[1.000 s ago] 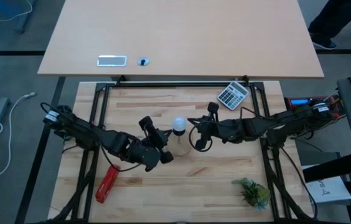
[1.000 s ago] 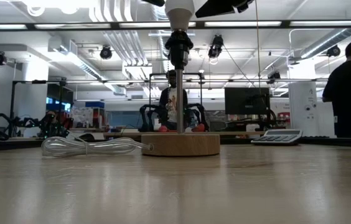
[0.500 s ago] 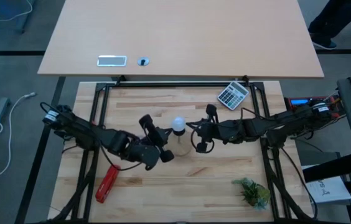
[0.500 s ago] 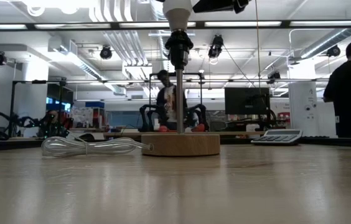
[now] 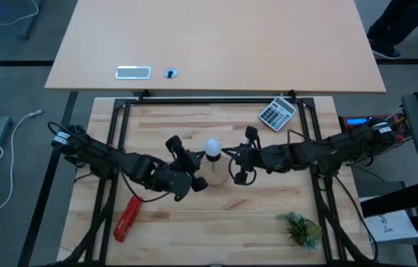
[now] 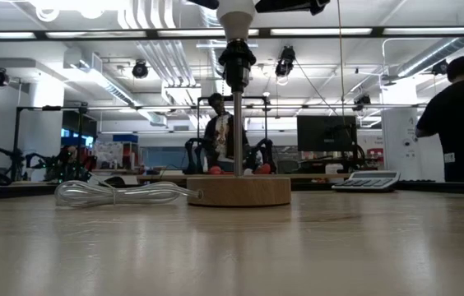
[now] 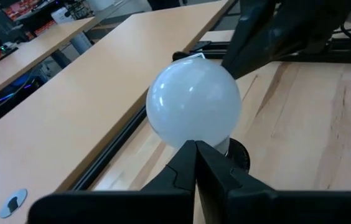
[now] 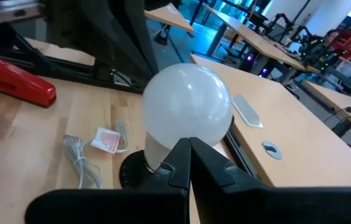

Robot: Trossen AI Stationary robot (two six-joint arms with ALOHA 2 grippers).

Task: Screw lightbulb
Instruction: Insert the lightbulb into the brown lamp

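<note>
While the lightbulb [image 5: 213,148] sits in its socket, left gripper [image 5: 196,176] and right gripper [image 5: 233,159] flank it (both pinched together)

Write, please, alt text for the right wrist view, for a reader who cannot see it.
A white lightbulb sits in a black socket, just beyond the shut right gripper. Behind lie a red stapler and a coiled clear cord on the wooden table.
</note>
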